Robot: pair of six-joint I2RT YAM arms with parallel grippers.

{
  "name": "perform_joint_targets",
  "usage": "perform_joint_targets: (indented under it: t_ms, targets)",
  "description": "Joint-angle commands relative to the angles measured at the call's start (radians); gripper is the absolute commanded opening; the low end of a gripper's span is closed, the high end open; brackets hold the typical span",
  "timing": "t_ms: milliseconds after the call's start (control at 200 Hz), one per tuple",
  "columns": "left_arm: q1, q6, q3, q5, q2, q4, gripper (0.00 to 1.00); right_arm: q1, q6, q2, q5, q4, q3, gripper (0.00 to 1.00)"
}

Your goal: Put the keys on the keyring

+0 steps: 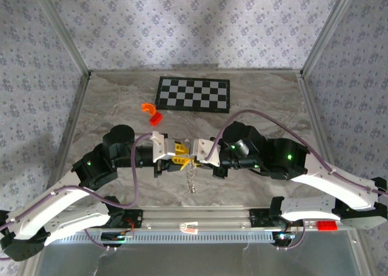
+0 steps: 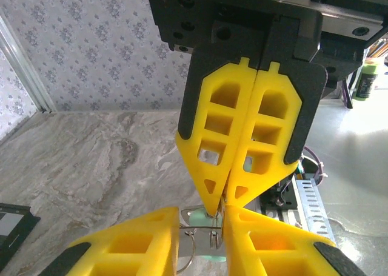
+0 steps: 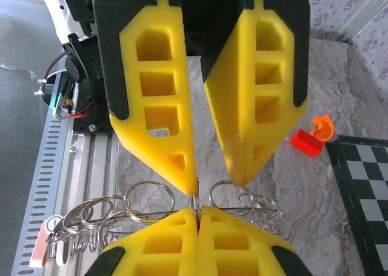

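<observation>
From my station I see both arms meeting nose to nose on the near side of the checkerboard (image 1: 194, 94), well apart from it and roughly in line with its middle. The right gripper (image 2: 223, 203) has its fingers (image 3: 163, 245) pressed flat together. The thin wire of the keyring (image 1: 193, 180) runs out from their tips to either side, so I read it as pinched there. The rest of its silvery links dangles beneath the grippers, farther from the checkerboard than they are. The left gripper (image 3: 212, 184) faces it with its fingers (image 3: 154, 124) spread a little, and the marbled tabletop (image 1: 242, 194) shows through the gap between the tips. The key (image 2: 203, 218) (a tiny pale teal flat piece) sits in that gap as the left wrist camera sees it, just under the right gripper's tips and beside a loop of ring wire. I cannot tell whether it touches either left finger or is threaded on the ring. An orange curved piece (image 1: 147, 108) and a red block (image 1: 156, 119) lie close together just off the checkerboard's near left corner.
</observation>
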Motion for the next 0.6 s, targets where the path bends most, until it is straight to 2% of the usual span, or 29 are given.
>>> perform_joint_targets:
  t_ms: [0, 365, 595]
  targets:
    - [-0.001, 0.012, -0.009, -0.02, 0.0, 0.03, 0.24, -0.001, -0.01, -0.004, 0.002, 0.019, 0.031, 0.0]
    - [-0.002, 0.028, -0.033, -0.041, 0.005, 0.022, 0.22, -0.004, -0.013, 0.008, 0.037, 0.024, 0.036, 0.0]
    - [-0.002, 0.024, -0.032, -0.038, 0.005, 0.032, 0.03, -0.004, -0.012, 0.021, 0.032, 0.031, 0.031, 0.0]
